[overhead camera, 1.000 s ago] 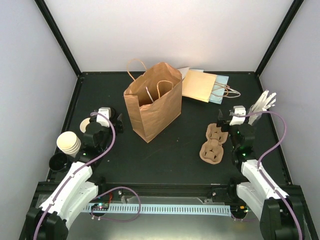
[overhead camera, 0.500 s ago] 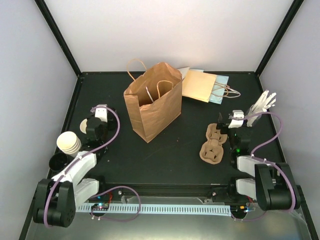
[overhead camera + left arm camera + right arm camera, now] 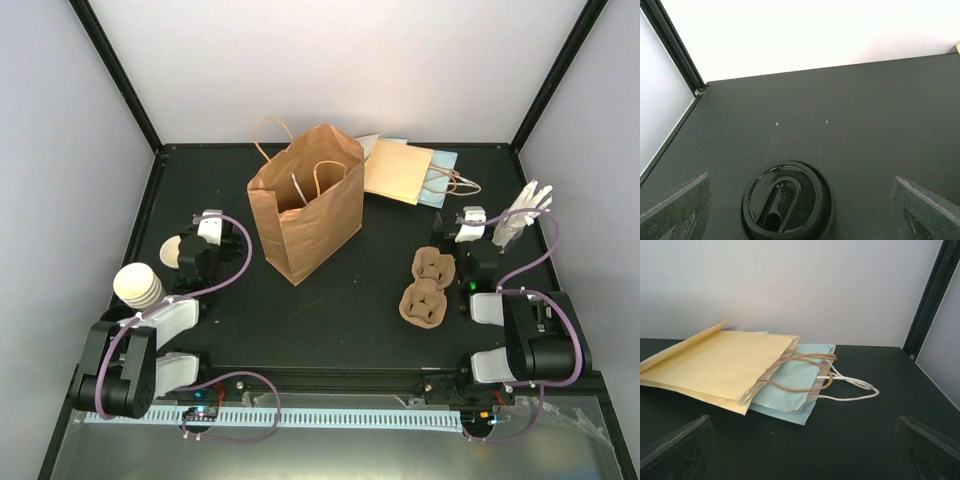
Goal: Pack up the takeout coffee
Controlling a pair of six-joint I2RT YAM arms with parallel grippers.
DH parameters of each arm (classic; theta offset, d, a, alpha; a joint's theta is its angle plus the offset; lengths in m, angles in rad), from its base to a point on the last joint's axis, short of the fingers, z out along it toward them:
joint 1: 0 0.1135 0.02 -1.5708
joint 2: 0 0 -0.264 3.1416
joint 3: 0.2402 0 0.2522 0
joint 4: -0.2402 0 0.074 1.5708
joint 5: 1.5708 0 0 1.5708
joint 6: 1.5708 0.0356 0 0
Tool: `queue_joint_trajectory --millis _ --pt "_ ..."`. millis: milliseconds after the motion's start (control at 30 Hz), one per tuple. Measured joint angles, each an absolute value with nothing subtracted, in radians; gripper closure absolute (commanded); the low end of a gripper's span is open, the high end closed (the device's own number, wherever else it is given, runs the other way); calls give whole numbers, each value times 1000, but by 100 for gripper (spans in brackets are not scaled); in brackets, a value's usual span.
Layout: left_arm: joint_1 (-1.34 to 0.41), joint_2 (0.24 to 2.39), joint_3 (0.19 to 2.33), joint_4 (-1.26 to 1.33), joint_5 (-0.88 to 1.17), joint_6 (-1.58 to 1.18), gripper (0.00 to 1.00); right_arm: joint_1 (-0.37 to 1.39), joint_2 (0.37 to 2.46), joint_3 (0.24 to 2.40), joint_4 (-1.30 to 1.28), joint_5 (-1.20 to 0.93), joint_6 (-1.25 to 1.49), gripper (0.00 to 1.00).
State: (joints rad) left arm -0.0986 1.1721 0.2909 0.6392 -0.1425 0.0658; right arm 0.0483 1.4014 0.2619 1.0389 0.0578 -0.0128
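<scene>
Black lid [image 3: 785, 202] sits between the open left fingers [image 3: 675, 207], right fingers [image 3: 675, 447] open too, so I'd reach back-left for the cups [image 3: 138, 287].

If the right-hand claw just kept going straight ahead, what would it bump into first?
Probably the light blue paper bag lying flat ahead of the right gripper, though depth is unclear.
</scene>
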Motion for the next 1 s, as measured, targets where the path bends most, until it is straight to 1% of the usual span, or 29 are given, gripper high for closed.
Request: queue_joint_trajectory --millis 233,533,667,833,1000 --pt "-78 1239 307 681 -133 96 1 47 1402 267 1008 66 -13 0" --pt "-31 1246 330 695 -60 86 1 47 1402 267 1001 68 -13 0" --pt "-31 1272 304 793 -21 85 1 47 1402 267 1001 68 -13 0" --pt "-31 1388 288 888 2 94 1 47 1402 267 1001 68 -13 0" --pt "-31 1389 289 892 4 91 1 47 1402 267 1001 69 -12 0"
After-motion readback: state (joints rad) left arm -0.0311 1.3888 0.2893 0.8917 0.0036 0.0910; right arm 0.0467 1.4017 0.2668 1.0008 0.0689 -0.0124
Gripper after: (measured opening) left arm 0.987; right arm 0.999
